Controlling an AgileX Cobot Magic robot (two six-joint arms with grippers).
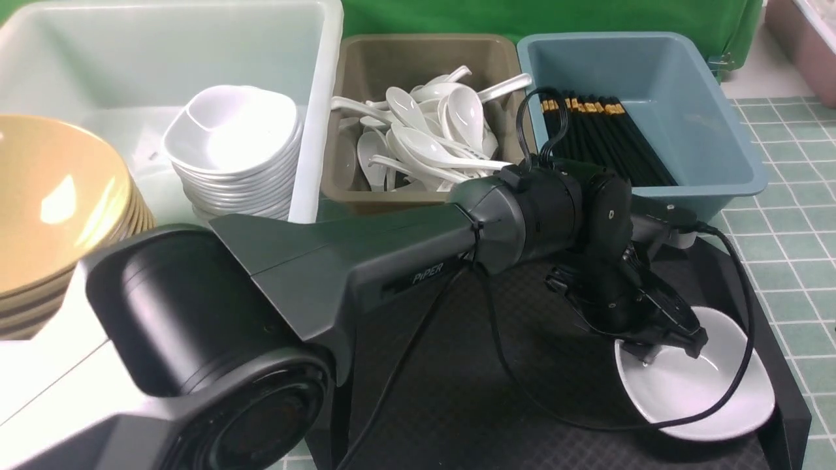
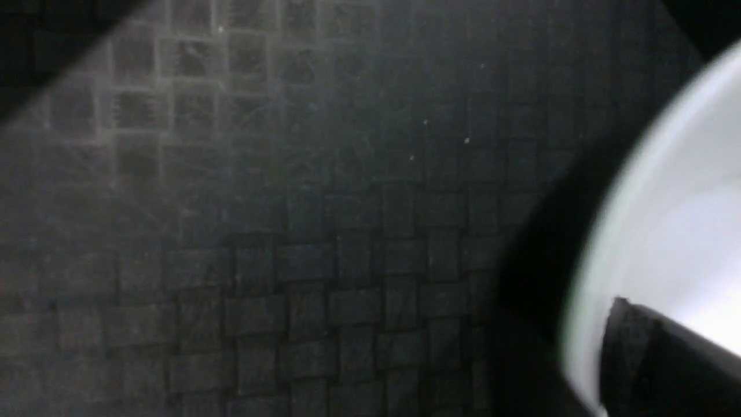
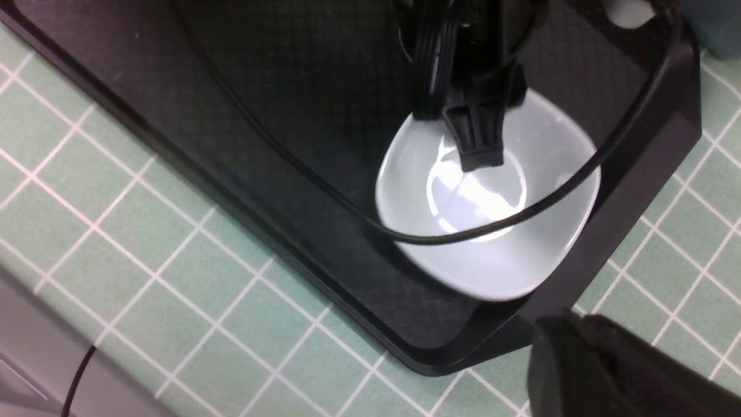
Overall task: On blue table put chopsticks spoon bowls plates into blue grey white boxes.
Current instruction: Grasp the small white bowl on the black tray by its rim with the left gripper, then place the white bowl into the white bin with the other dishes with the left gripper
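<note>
Tabletop (image 1: pixel 790 261): pale blue-green, small square tiles, light lines.

White box (image 1: pixel 313 130): large, translucent, far left. It holds a nested stack of glossy tan-yellow bowls (image 1: pixel 52 196), upright. Beside them is a stack of small white rounded-square plates (image 1: pixel 235 150).

Grey-brown box (image 1: pixel 366 72): middle, with a loose heap of white soup spoons (image 1: pixel 424 137) inside.

Blue box (image 1: pixel 692 111): right, just beside the grey-brown one. Black chopsticks (image 1: pixel 607 140) lie parallel along its left side, gold bands at the far end.

Lone plate (image 1: pixel 692 385): upright on a black tray (image 1: pixel 444 418), near the tray's right edge.
</note>
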